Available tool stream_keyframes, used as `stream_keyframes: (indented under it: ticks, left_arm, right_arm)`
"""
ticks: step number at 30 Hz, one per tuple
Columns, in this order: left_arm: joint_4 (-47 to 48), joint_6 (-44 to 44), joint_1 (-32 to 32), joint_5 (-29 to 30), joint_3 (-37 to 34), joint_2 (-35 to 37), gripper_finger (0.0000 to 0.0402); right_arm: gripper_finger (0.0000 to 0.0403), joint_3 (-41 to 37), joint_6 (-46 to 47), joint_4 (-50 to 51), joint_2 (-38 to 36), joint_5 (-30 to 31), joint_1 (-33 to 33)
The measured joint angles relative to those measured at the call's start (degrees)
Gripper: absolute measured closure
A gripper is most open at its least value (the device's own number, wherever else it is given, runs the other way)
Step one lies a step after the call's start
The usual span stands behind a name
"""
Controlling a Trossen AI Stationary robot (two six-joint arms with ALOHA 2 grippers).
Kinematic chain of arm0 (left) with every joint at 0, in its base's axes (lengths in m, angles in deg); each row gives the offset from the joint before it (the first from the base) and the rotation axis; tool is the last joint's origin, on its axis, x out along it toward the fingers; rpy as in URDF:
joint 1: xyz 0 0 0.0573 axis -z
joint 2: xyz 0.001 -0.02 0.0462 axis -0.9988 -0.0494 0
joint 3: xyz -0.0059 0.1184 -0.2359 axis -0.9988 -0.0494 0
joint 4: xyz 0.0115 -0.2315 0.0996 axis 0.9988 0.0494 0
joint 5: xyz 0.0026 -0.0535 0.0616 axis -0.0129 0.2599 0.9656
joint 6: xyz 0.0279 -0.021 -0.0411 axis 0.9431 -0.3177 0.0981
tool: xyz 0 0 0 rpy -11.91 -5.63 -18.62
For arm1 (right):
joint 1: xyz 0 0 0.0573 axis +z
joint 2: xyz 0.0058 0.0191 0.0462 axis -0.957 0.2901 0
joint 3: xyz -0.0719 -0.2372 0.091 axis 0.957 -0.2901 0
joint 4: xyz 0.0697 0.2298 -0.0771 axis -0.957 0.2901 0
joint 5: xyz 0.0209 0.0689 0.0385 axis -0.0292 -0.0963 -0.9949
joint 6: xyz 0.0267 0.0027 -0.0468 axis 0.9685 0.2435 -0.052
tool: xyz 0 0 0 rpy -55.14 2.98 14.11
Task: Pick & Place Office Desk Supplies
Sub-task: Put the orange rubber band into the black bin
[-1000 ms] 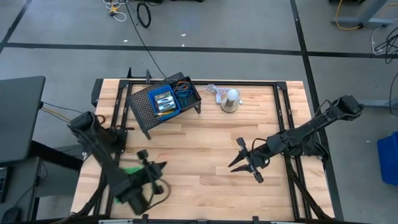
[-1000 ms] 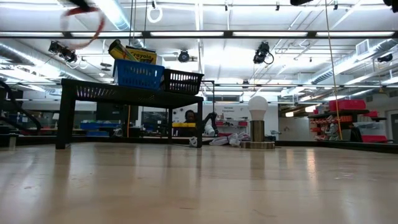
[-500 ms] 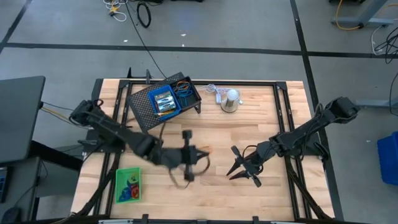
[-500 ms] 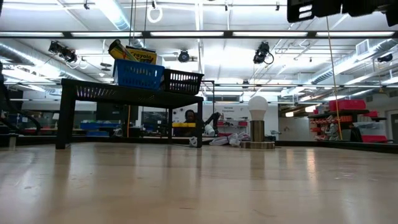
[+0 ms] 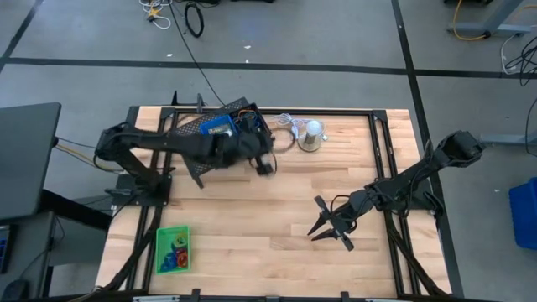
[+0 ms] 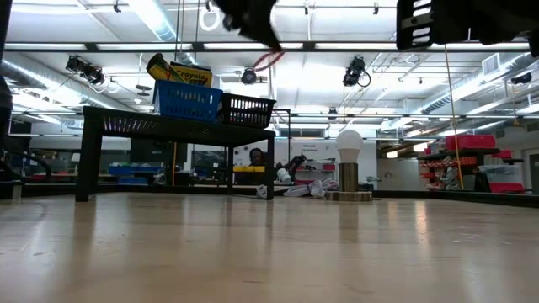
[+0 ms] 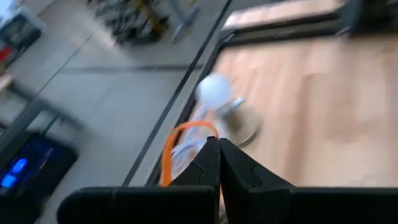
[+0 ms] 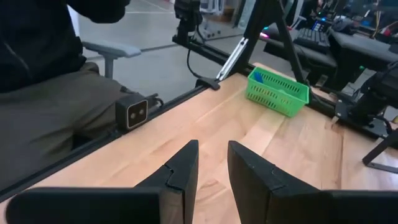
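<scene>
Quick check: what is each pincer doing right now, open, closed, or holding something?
Left pincer: closed on an orange elastic loop, near the black mesh rack.
Right pincer: open, holding nothing, above the table.

crayon box [image 6: 190, 74]: the word "Crayola" in dark letters on the yellow face; the box stands in the blue tray [image 6: 187, 102] on the far left of the table, seen in the low view.
other views: no lettering can be read in the high view or either wrist view.
</scene>
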Motion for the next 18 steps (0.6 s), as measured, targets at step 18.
stream_keyframes:
  ticks: [18]
  left_arm:
    - [14.4,-5.5,-21.8,-17.4,-0.1,-0.6,0.0382]
  right_arm:
    - [0.0307,0.0,0.5,-0.7,0.0,0.1,0.0]
